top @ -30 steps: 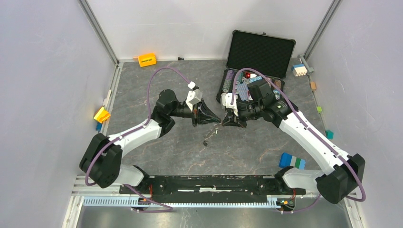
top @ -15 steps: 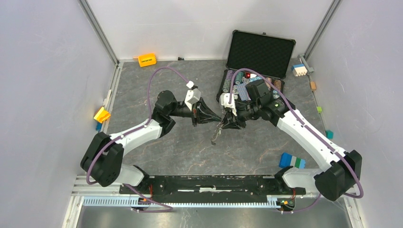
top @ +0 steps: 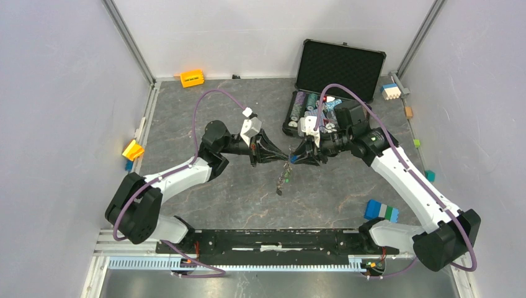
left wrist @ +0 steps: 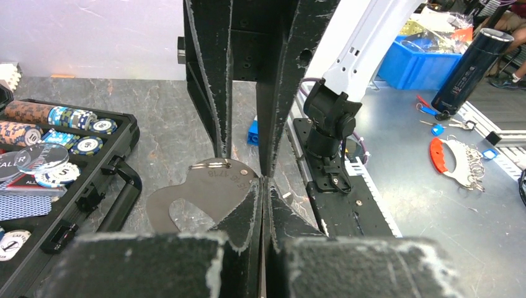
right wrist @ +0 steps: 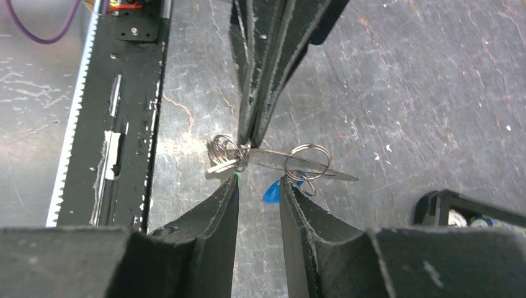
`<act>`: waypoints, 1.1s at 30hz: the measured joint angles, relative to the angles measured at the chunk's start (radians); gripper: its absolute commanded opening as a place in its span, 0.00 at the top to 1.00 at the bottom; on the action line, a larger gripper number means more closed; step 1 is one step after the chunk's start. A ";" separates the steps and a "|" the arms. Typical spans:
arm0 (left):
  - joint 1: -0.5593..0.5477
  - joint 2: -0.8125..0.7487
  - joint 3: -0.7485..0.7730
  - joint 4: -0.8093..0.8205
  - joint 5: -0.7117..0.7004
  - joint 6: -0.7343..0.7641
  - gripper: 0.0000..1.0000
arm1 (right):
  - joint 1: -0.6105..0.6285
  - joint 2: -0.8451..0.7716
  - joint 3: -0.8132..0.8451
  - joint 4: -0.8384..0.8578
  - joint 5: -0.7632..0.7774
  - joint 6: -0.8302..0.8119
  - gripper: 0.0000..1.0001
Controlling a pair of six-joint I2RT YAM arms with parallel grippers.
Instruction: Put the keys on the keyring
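Above the table (top: 248,198), the left gripper (top: 285,156) is being pressed shut on the flat keyring (left wrist: 211,183), whose chain (top: 283,180) is being left dangling. The right gripper (right wrist: 258,181) is being held just beside it, fingers narrowly parted around nothing. No key is being made out clearly; a steady keyring is being called for during threading.

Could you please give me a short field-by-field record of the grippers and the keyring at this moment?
left gripper: shut on the keyring, gripping its flat silver loop
right gripper: open, facing the loop, nothing between its fingers
chain: hangs from the loop toward the table
small rings: on the loop, beside a blue tag
poker chip case: open, lid up
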 measured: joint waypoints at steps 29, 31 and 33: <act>0.000 0.000 -0.004 0.037 -0.026 -0.042 0.98 | 0.001 0.005 -0.048 0.119 -0.116 0.087 0.77; 0.000 0.002 -0.004 0.041 -0.027 -0.045 0.98 | 0.001 0.005 -0.055 0.129 -0.116 0.098 0.78; 0.000 0.005 -0.004 0.047 -0.028 -0.047 0.98 | 0.001 0.005 -0.062 0.136 -0.117 0.105 0.79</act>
